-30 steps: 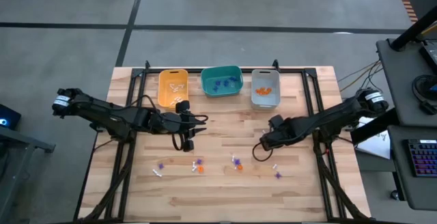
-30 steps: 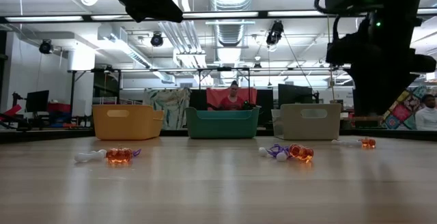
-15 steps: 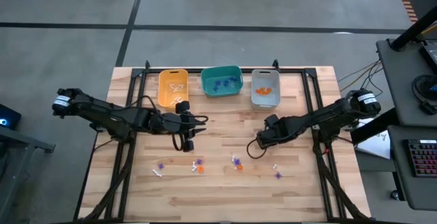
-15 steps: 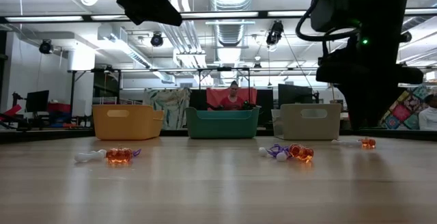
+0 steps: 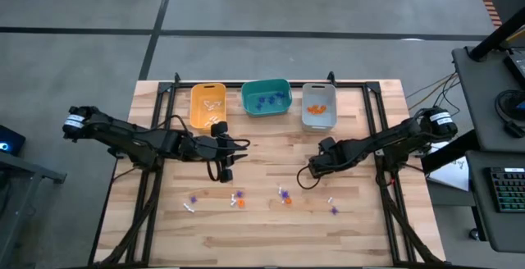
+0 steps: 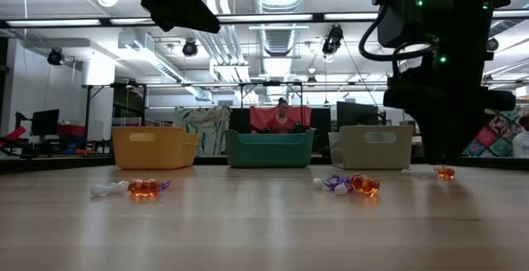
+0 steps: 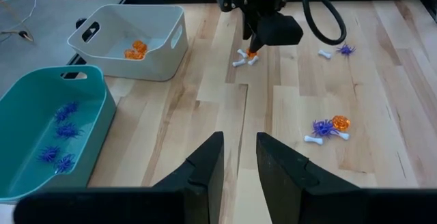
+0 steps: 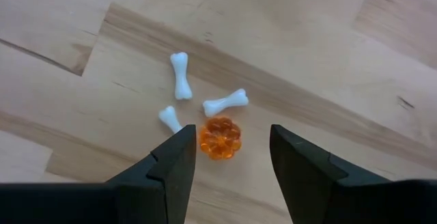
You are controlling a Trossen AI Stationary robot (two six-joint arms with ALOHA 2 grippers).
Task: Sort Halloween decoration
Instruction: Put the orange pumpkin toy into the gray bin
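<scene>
The right gripper (image 8: 227, 159) is hanging low over the table (image 5: 271, 232) with its jaws a little under half open and nothing between them. It is standing like this because a small orange pumpkin (image 8: 220, 138) is lying directly in the gap between the fingers, so the next closing would probably catch it. Seen from above, this gripper (image 5: 314, 170) is just right of the table's middle.

Three white bones (image 8: 180, 76) are lying close around the pumpkin on the wood. In the right wrist view, one is pointing almost from 12 to 6 o'clock, another is running roughly from 8 to 2 o'clock and almost touching the pumpkin, and the third is partly hidden by a finger. The pumpkin is round and is showing no long axis.

The left gripper (image 7: 238, 162) is waiting left of the table's centre, empty, with its fingers only a little apart.

More trinkets (image 5: 238, 198) are lying scattered toward 6 o'clock on the table. At 12 o'clock three bins are standing in a row: the yellow bin (image 5: 207, 105) is holding white pieces, the teal bin (image 5: 266, 98) purple ones, the grey bin (image 5: 319, 105) orange ones, so the pumpkin probably belongs in the grey one.
</scene>
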